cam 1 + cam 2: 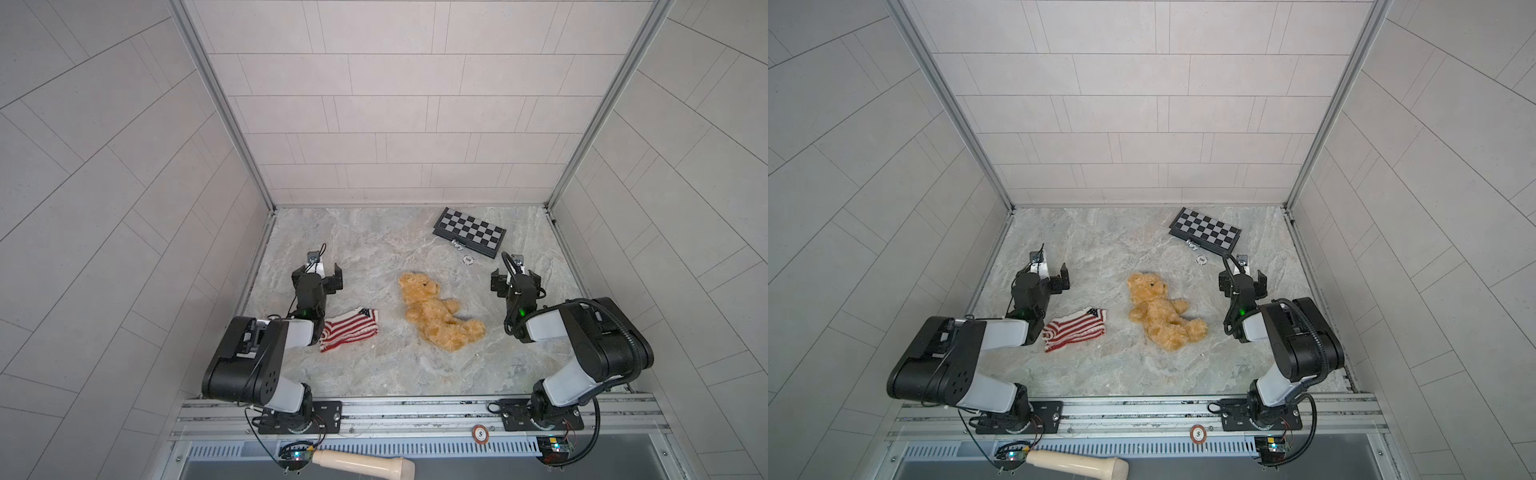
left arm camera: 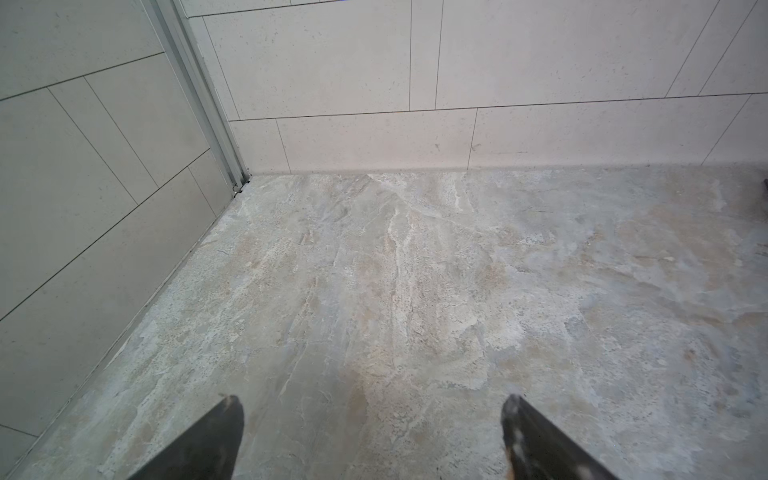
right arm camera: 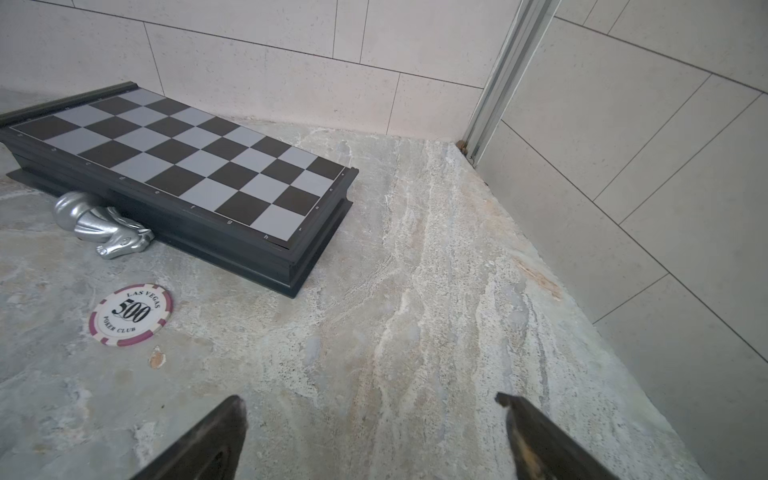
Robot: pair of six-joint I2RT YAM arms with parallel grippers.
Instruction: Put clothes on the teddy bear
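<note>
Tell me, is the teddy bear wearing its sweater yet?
No, it is off. The teddy bear lies bare on the table; the striped sweater lies in a heap beside it, not touching it.

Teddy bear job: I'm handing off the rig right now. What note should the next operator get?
Left gripper: open, empty, over bare table.
Right gripper: open, empty, near the chessboard.
Teddy bear lies mid-table, undressed; striped sweater lies apart from it, nearer the left gripper.
Done: nothing yet.
Left: grasp the sweater, pull it over the bear.
</note>
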